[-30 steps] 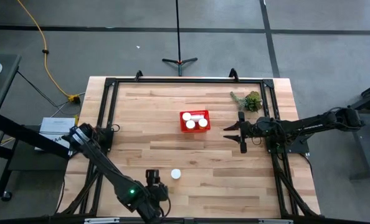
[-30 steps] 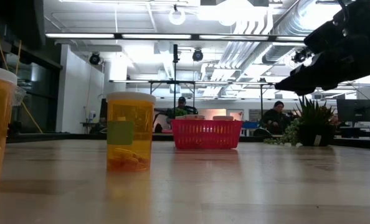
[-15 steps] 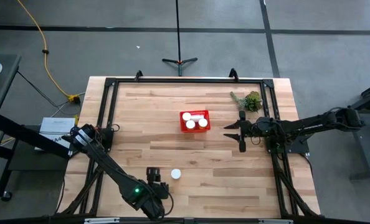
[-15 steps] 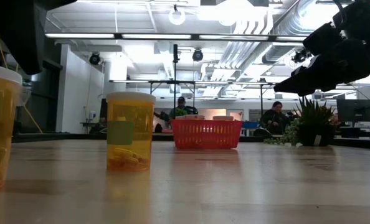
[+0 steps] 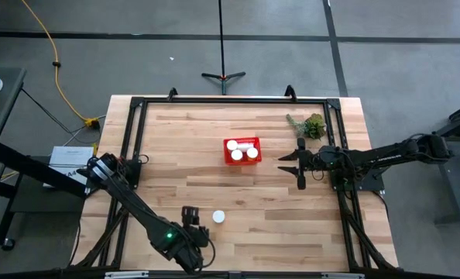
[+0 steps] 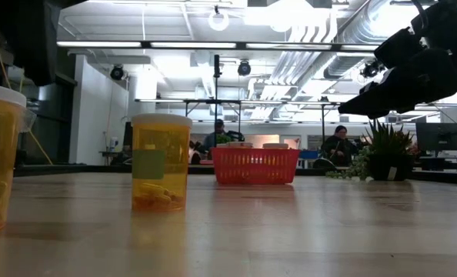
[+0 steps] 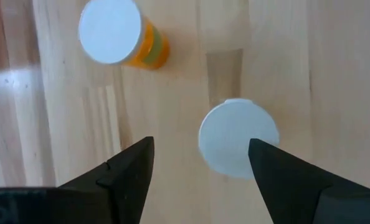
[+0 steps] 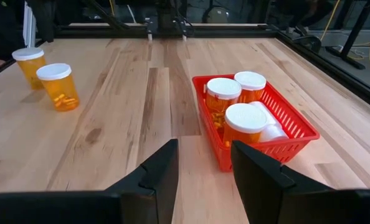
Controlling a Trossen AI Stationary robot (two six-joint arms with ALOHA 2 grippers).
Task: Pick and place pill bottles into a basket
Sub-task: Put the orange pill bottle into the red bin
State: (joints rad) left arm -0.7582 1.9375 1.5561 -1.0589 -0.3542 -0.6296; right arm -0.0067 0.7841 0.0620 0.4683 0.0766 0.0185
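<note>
At the lower centre of the high view, the left gripper (image 7: 200, 163) hangs directly over a pill bottle (image 7: 238, 145), fingers spread wide to straddle its white cap. The other loose bottle (image 5: 218, 217) stands beside it. The right gripper (image 5: 290, 163) waits part-open beside the red basket (image 5: 242, 154), which holds several bottles.

A green plant sprig (image 5: 310, 125) lies near the wooden table's (image 5: 176, 155) far right corner; a tripod stand (image 5: 223, 75) and yellow cable (image 5: 56, 58), perhaps a cord, lie beyond the table.
</note>
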